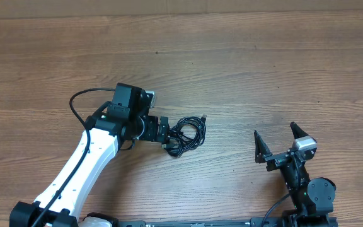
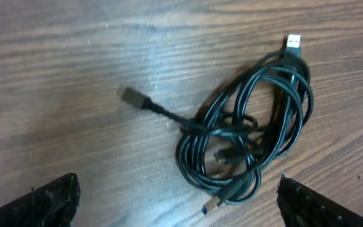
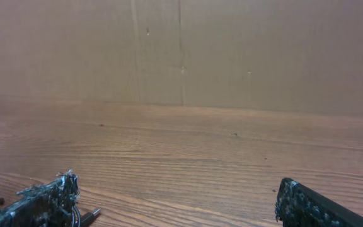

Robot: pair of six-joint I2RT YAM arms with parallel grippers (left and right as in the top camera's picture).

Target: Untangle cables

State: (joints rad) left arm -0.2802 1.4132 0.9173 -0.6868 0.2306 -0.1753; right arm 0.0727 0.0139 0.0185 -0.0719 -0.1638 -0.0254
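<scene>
A wood-grain desk (image 1: 232, 63) fills the overhead view, and the right wrist camera shows a plain brown cardboard wall (image 3: 181, 50) standing along its far edge.

The cables (image 1: 188, 135) lie a little left of the desk's middle as one small, loosely coiled black bundle. In the left wrist view the cables (image 2: 244, 145) show several overlapping loops crossing one another near the centre of the coil. A silver plug (image 2: 293, 44) pokes out at the upper right, a darker plug (image 2: 131, 96) trails off on a short free strand to the left, and a blue-tipped plug (image 2: 212, 205) sits at the bundle's lower edge.

The left claw (image 1: 167, 135) is just beside the bundle on its left, pointing towards it. Its fingers are spread wide and pinch nothing; from the wrist camera the left claw (image 2: 181, 207) shows only its two dark fingertips (image 2: 49, 202) in the bottom corners, with the coil lying between and beyond them. The left arm's white link (image 1: 87, 161) slants up from the lower left edge to a black wrist housing (image 1: 128, 104), with a thick black arm lead (image 1: 74, 107) arching beside it.

The right claw (image 1: 278, 140) is well apart from the bundle, near the lower right edge, aimed away from its base with fingers spread and empty. In its own camera the right claw (image 3: 181, 208) faces bare desk and the wall.
</scene>
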